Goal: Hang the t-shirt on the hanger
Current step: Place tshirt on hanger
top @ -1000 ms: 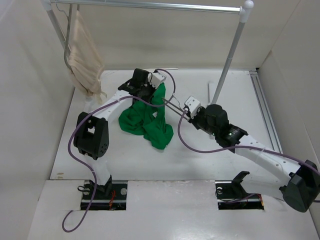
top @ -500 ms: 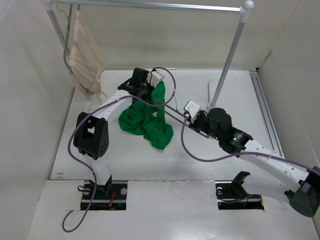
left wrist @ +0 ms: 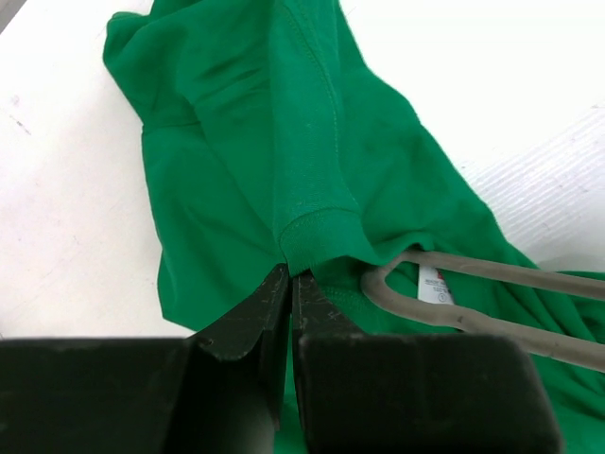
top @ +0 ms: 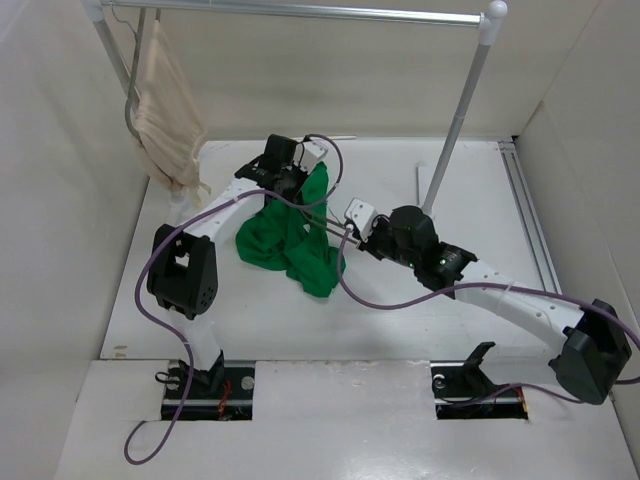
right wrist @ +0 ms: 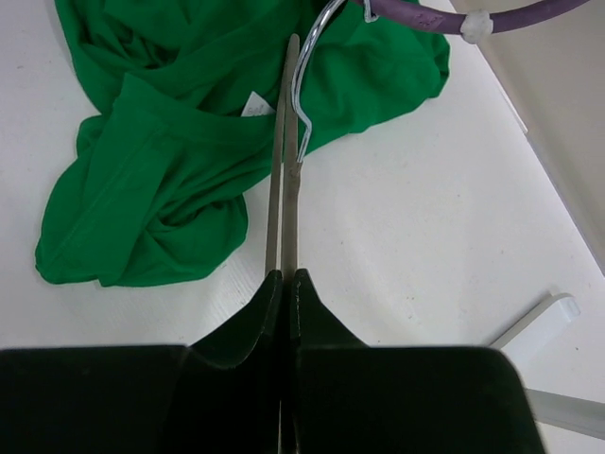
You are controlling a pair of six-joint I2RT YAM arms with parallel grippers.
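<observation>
Two grippers meet at the t-shirt [top: 285, 245], which lies crumpled on the table [top: 250, 310], left of its centre and nearer to the far edge than to the near one. The jaws of the left gripper [left wrist: 289, 276] are pressed together on a ribbed hem of the shirt. They hold this part raised, so the cloth hangs down from it to the table. The jaws of the right gripper [right wrist: 286, 275] are clamped on the hanger [right wrist: 280, 189], which its wrist camera sees edge-on. The hanger points toward the shirt, and its metal hook [right wrist: 297, 90] curves over the green cloth. In the left wrist view one rounded end of the hanger lies on the shirt, just beside the white label [left wrist: 432, 284] and close to the left fingers. I cannot tell if this end is inside the neck opening. A beige garment [top: 165, 120] hangs at the left end of the rail [top: 300, 10], above the far left corner. A purple cable [right wrist: 425, 14] passes over the far side of the shirt.
</observation>
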